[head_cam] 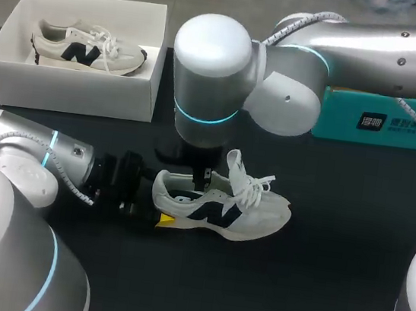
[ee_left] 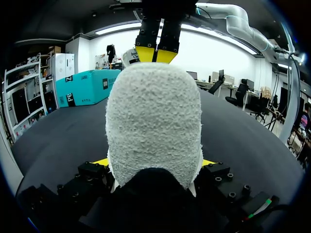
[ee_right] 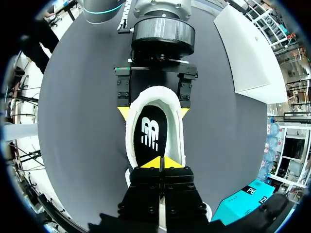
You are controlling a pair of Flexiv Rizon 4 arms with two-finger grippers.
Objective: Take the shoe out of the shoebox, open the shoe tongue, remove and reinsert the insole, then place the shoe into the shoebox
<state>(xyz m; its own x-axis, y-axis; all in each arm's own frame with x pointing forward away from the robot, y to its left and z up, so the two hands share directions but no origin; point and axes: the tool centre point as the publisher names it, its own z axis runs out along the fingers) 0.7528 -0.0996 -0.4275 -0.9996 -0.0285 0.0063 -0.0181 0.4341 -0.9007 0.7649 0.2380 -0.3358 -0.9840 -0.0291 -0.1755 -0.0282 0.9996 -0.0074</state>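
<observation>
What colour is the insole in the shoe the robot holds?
Black with a white mark; the right wrist view looks straight into the shoe at the insole.

**Camera Arrangement Around the Sneaker**

Head view: fixed, high behind the robot, looking down over the whole counter (head_cam: pixel 313 292). Left wrist view: low and very close behind the sneaker (ee_left: pixel 153 121) heel, facing along the counter toward the right claw (ee_left: pixel 156 53). Right wrist view: close above, looking straight down into the sneaker, with the left claw (ee_right: pixel 154 112) ahead. All three views share the sneaker.
</observation>
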